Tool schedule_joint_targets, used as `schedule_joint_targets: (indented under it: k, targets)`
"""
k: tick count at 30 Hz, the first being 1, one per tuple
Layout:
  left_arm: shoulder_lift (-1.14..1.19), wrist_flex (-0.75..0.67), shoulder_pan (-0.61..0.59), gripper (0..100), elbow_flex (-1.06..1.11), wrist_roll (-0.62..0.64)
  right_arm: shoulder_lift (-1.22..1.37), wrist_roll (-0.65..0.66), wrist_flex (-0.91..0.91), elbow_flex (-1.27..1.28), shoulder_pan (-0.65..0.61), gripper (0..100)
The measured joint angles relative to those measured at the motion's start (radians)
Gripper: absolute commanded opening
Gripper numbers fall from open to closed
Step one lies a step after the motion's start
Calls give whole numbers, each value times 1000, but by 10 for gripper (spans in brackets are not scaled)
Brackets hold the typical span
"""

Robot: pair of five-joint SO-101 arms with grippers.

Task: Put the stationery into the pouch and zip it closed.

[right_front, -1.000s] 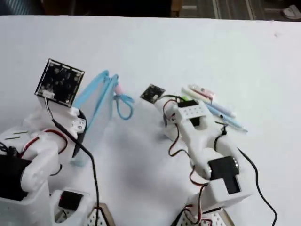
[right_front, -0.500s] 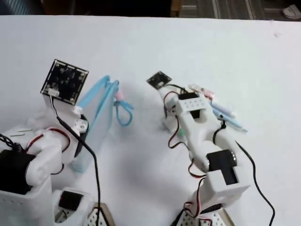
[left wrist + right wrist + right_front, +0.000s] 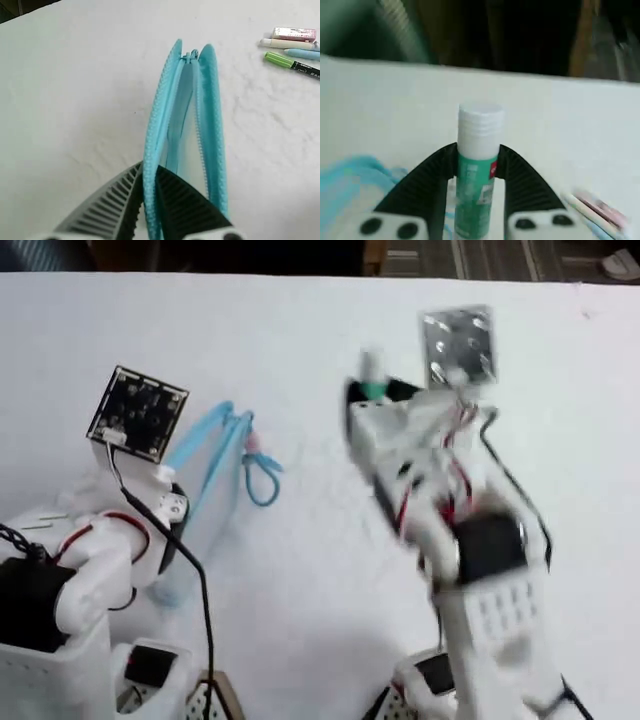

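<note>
Over the middle of the table, right gripper is clamped on a glue stick, white cap poking out past the fingertips, lifted clear of the surface. Toward the left edge, left gripper is pinched shut on one lip of the pouch. Mouth is open, but only as a narrow slit. Zipper slider sits parked at the far end.

Likely failure modes:
- Slit is tight and only one lip is held. The free lip can fold inward, so the stick may catch on the teeth and shove the pouch over instead of going in.
- Stick is smooth and round. A knock on the teeth could make it pivot or slide in the jaws.
- Left grip is on thin edge fabric, and a side load may pull it out.
- Left wrist camera board hangs right beside the pouch, so it's an arm-to-arm contact risk on approach.

Around:
- Loop strap lies just beside the pouch on the right arm's side, a snag candidate in the approach path.
- Eraser, white pen, blue pen and green marker lie together, well apart from the pouch and not yet loaded.
- Zipping not yet started.
</note>
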Motion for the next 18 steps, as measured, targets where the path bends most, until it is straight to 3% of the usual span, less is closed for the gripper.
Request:
schedule_joint_targets:
  k: [5, 11, 18]
  targets:
    - [0, 0, 0, 22, 0, 38, -58, -212, -199, 0, -204, 17]
    - [0, 0, 0, 22, 3, 52, 3, -327, -345, 28, -238, 17]
    - [0, -23, 0, 22, 3, 54, 52, -408, -359, 48, -288, 17]
